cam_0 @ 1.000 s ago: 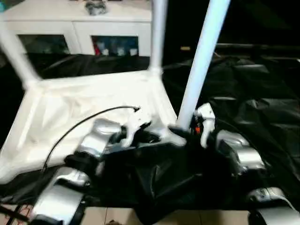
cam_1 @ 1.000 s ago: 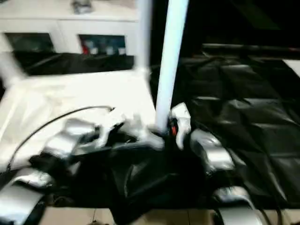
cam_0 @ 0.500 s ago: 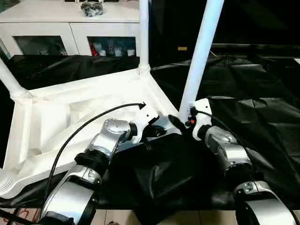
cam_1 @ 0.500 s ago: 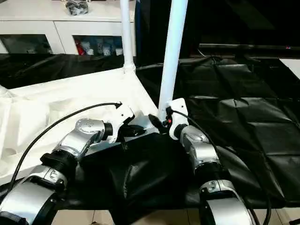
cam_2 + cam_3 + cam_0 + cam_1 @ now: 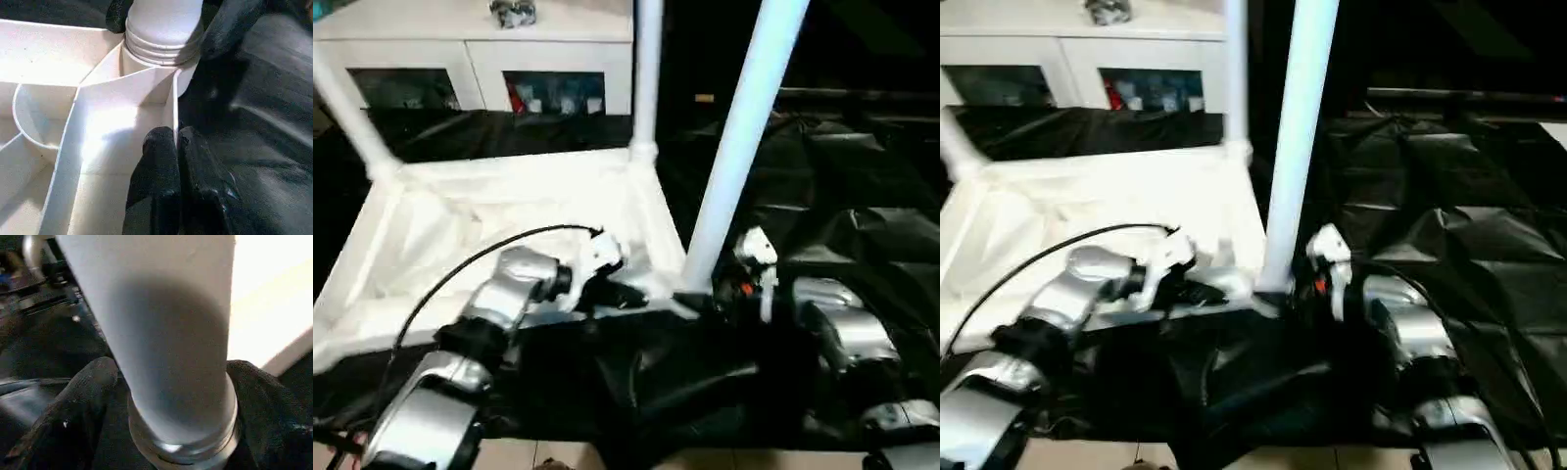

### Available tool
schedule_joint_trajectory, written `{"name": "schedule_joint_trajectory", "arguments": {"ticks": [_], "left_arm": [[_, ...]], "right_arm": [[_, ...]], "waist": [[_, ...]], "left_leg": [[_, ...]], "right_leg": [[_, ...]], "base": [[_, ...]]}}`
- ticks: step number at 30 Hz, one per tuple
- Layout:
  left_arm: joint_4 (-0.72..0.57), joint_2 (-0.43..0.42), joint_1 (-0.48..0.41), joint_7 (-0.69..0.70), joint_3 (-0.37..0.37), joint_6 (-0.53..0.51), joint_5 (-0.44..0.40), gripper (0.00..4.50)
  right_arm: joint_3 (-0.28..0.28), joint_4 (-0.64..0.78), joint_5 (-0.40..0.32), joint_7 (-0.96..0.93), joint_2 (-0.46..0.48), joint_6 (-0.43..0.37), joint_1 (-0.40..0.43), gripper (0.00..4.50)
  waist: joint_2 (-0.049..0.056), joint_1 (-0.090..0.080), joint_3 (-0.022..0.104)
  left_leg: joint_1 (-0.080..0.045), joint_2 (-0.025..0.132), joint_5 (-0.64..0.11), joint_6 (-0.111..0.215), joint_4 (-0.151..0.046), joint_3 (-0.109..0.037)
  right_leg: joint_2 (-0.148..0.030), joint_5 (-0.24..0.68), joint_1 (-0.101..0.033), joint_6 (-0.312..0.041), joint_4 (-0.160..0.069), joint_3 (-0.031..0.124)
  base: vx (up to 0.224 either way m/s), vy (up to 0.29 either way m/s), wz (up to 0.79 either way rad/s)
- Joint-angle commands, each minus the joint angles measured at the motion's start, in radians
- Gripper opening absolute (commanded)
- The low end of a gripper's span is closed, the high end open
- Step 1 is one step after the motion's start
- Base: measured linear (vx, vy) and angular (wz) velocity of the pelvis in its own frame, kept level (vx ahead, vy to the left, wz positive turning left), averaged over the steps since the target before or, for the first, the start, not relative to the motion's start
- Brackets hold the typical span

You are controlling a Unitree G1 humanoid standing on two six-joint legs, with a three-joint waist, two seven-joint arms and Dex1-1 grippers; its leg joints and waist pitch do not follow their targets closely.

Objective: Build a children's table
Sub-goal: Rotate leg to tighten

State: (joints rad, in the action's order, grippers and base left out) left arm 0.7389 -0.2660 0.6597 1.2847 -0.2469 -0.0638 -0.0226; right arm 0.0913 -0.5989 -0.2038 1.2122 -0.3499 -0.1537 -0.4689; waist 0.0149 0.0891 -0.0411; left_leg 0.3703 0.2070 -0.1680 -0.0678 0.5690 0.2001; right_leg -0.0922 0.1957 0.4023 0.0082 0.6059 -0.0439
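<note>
**A:** Black sheeting [image 5: 862, 176] covers the whole work surface, and the white cabinet [image 5: 480, 59] stands behind it. Where is the table?

**B:** The table top [image 5: 489, 225] lies upside down on the sheeting, ribs up. Three legs stand in its corner sockets; the near leg [image 5: 739, 147] rises just in front of the robot, the others at the far corners.

**A:** And the grippers?

**B:** The left gripper [image 5: 176, 147] is pinched tight on a thin upright rib at the near corner. The right gripper [image 5: 166, 401] has a black finger on each side of the near leg's base, spread about as wide as the tube; I can't tell whether they press it or only flank it.

**A:** How would it handle?

**B:** I'd judge it light, hollow plastic, stiff but smooth, so a tube could slip in the fingers. Low on the leg, near the socket, looks the best hold; high up it would lever. The ribs look thin and may flex.

**A:** Anything unclear?

**B:** The legs' tops are cut off, the fourth corner is hidden, and how deep the leg sits is hard to make out.
</note>
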Motion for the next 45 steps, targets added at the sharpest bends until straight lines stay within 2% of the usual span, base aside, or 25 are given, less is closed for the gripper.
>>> {"name": "schedule_joint_trajectory", "arguments": {"ticks": [1,4,8,11,17,20,21,22,23,25,26,28,29,30,32,34,35,36,38,40,42,44,45], "left_arm": [[-0.033,0.019,0.008,0.013,-0.003,0.012,0.038,0.00],[-0.039,0.005,0.005,0.046,-0.010,0.011,0.044,0.00],[-0.044,0.001,0.004,0.059,-0.009,0.007,0.044,0.00],[-0.050,0.002,0.003,0.064,-0.009,0.003,0.044,0.00],[-0.042,0.016,0.005,0.025,-0.001,0.002,0.037,0.00],[-0.024,0.038,0.016,-0.034,0.010,0.000,0.028,0.00],[-0.023,0.041,0.017,-0.040,0.012,-0.002,0.028,0.00],[-0.011,0.056,0.025,-0.080,0.017,-0.005,0.020,0.00],[-0.011,0.056,0.025,-0.080,0.017,-0.005,0.020,0.00],[0.009,0.085,0.038,-0.142,0.020,-0.009,0.006,0.00],[0.009,0.085,0.038,-0.142,0.020,-0.009,0.006,0.00],[0.037,0.129,0.062,-0.241,0.031,-0.022,-0.008,0.00],[0.037,0.129,0.062,-0.241,0.031,-0.022,-0.008,0.00],[0.048,0.150,0.073,-0.288,0.036,-0.028,-0.014,0.00],[0.057,0.178,0.083,-0.340,0.039,-0.037,-0.018,0.00],[0.048,0.203,0.078,-0.355,0.031,-0.039,-0.017,0.00],[0.045,0.207,0.076,-0.356,0.030,-0.039,-0.017,0.00],[0.039,0.214,0.073,-0.359,0.026,-0.040,-0.018,0.00],[0.030,0.215,0.065,-0.344,0.021,-0.038,-0.016,0.00],[0.016,0.205,0.052,-0.311,0.016,-0.033,-0.011,0.00],[0.007,0.179,0.041,-0.262,0.013,-0.017,-0.006,0.00],[0.006,0.172,0.038,-0.248,0.013,-0.012,-0.004,0.00],[0.004,0.161,0.036,-0.228,0.012,-0.007,-0.002,0.00]], "right_arm": [[0.082,0.019,-0.004,0.073,0.015,-0.038,0.022,3.65],[0.093,0.038,-0.009,0.104,0.006,-0.061,0.028,3.55],[0.097,0.048,-0.014,0.116,0.007,-0.078,0.030,3.13],[0.097,0.060,-0.015,0.124,0.009,-0.093,0.036,2.86],[0.078,0.062,-0.015,0.076,0.028,-0.094,0.046,2.70],[0.046,0.000,0.021,-0.069,0.071,-0.052,0.030,2.67],[0.043,-0.009,0.029,-0.093,0.077,-0.042,0.028,2.67],[0.031,-0.046,0.046,-0.169,0.097,-0.041,0.014,2.67],[0.031,-0.046,0.046,-0.169,0.097,-0.041,0.014,2.66],[0.002,-0.096,0.055,-0.285,0.139,-0.043,-0.007,2.66],[0.002,-0.096,0.055,-0.285,0.139,-0.043,-0.007,2.66],[-0.032,-0.154,0.069,-0.448,0.189,-0.041,-0.038,2.65],[-0.032,-0.154,0.069,-0.448,0.189,-0.041,-0.038,2.65],[-0.045,-0.180,0.076,-0.523,0.210,-0.041,-0.053,2.65],[-0.064,-0.215,0.081,-0.612,0.241,-0.046,-0.073,2.65],[-0.067,-0.227,0.079,-0.628,0.270,-0.027,-0.078,2.65],[-0.067,-0.227,0.078,-0.625,0.274,-0.023,-0.078,2.65],[-0.065,-0.227,0.075,-0.617,0.284,-0.010,-0.077,3.00],[-0.071,-0.223,0.060,-0.596,0.288,-0.009,-0.077,3.35],[-0.071,-0.207,0.048,-0.555,0.278,-0.008,-0.074,3.40],[-0.051,-0.169,0.040,-0.464,0.246,-0.004,-0.063,3.71],[-0.045,-0.158,0.036,-0.437,0.236,-0.003,-0.059,3.79],[-0.035,-0.141,0.033,-0.395,0.219,0.013,-0.052,3.79]], "waist": [[-0.015,0.002,0.052],[-0.013,0.005,0.052],[-0.014,0.005,0.054],[-0.010,0.007,0.054],[-0.010,0.007,0.055],[-0.009,0.005,0.053],[-0.011,0.001,0.051],[-0.009,0.000,0.050],[-0.009,-0.003,0.049],[-0.009,-0.012,0.046],[-0.011,-0.015,0.046],[-0.009,-0.017,0.046],[-0.007,-0.025,0.046],[-0.009,-0.028,0.048],[-0.010,-0.034,0.047],[-0.013,-0.032,0.048],[-0.011,-0.032,0.048],[-0.011,-0.031,0.049],[-0.011,-0.031,0.050],[-0.009,-0.029,0.050],[-0.011,-0.027,0.052],[-0.010,-0.026,0.054],[-0.008,-0.025,0.057]], "left_leg": [[-0.012,0.027,-0.243,0.065,-0.061,-0.008],[-0.013,0.027,-0.245,0.054,-0.063,-0.008],[-0.011,0.026,-0.227,0.054,-0.061,-0.008],[-0.010,0.025,-0.224,0.054,-0.060,-0.008],[-0.012,0.026,-0.235,0.045,-0.061,-0.009],[-0.013,0.026,-0.250,0.035,-0.062,-0.008],[-0.015,0.023,-0.272,0.023,-0.064,-0.010],[-0.015,0.023,-0.279,0.020,-0.065,-0.011],[-0.014,0.023,-0.284,0.017,-0.066,-0.011],[-0.020,0.020,-0.326,-0.002,-0.069,-0.015],[-0.018,0.020,-0.330,-0.004,-0.071,-0.018],[-0.018,0.021,-0.333,-0.002,-0.072,-0.017],[-0.021,0.021,-0.341,-0.011,-0.072,-0.017],[-0.018,0.019,-0.333,-0.010,-0.071,-0.018],[-0.017,0.017,-0.340,-0.011,-0.071,-0.018],[-0.016,0.018,-0.329,0.001,-0.070,-0.017],[-0.015,0.018,-0.328,0.004,-0.071,-0.017],[-0.013,0.018,-0.313,0.013,-0.070,-0.016],[-0.013,0.017,-0.307,0.019,-0.069,-0.015],[-0.013,0.018,-0.300,0.025,-0.068,-0.014],[-0.010,0.019,-0.289,0.034,-0.068,-0.014],[-0.008,0.019,-0.263,0.042,-0.066,-0.014],[-0.007,0.019,-0.233,0.053,-0.062,-0.013]], "right_leg": [[-0.044,0.203,-0.043,-0.247,-0.077,0.028],[-0.045,0.205,-0.042,-0.244,-0.076,0.029],[-0.045,0.165,-0.045,-0.250,-0.072,0.028],[-0.045,0.157,-0.044,-0.254,-0.072,0.028],[-0.045,0.165,-0.045,-0.252,-0.072,0.028],[-0.045,0.182,-0.041,-0.251,-0.074,0.028],[-0.048,0.238,-0.041,-0.236,-0.080,0.028],[-0.048,0.258,-0.041,-0.230,-0.082,0.029],[-0.048,0.275,-0.040,-0.225,-0.084,0.029],[-0.049,0.365,-0.034,-0.197,-0.094,0.029],[-0.049,0.385,-0.036,-0.185,-0.096,0.029],[-0.049,0.384,-0.034,-0.180,-0.098,0.030],[-0.048,0.379,-0.028,-0.187,-0.097,0.031],[-0.047,0.373,-0.032,-0.184,-0.097,0.029],[-0.046,0.383,-0.032,-0.181,-0.098,0.029],[-0.046,0.366,-0.032,-0.180,-0.099,0.030],[-0.046,0.358,-0.032,-0.182,-0.098,0.030],[-0.046,0.330,-0.035,-0.184,-0.097,0.030],[-0.044,0.314,-0.034,-0.187,-0.095,0.030],[-0.045,0.298,-0.036,-0.194,-0.094,0.030],[-0.044,0.274,-0.040,-0.196,-0.092,0.030],[-0.044,0.223,-0.043,-0.210,-0.085,0.031],[-0.042,0.158,-0.046,-0.228,-0.079,0.029]], "base": [[0.000,0.000,0.00],[0.000,0.000,0.00],[0.000,0.000,0.00],[0.000,0.000,0.00],[0.000,0.000,0.00],[0.000,0.000,0.00],[0.000,0.000,0.00],[0.000,0.000,0.00],[0.000,0.000,0.00],[0.000,0.000,0.00],[0.000,0.000,0.00],[0.000,0.000,0.00],[0.000,0.000,0.00],[0.000,0.000,0.00],[0.000,0.000,0.00],[0.000,0.000,0.00],[0.000,0.000,0.00],[0.000,0.000,0.00],[0.000,0.000,0.00],[0.000,0.000,0.00],[0.000,0.000,0.00],[0.000,0.000,0.00],[0.000,0.000,0.00]]}}
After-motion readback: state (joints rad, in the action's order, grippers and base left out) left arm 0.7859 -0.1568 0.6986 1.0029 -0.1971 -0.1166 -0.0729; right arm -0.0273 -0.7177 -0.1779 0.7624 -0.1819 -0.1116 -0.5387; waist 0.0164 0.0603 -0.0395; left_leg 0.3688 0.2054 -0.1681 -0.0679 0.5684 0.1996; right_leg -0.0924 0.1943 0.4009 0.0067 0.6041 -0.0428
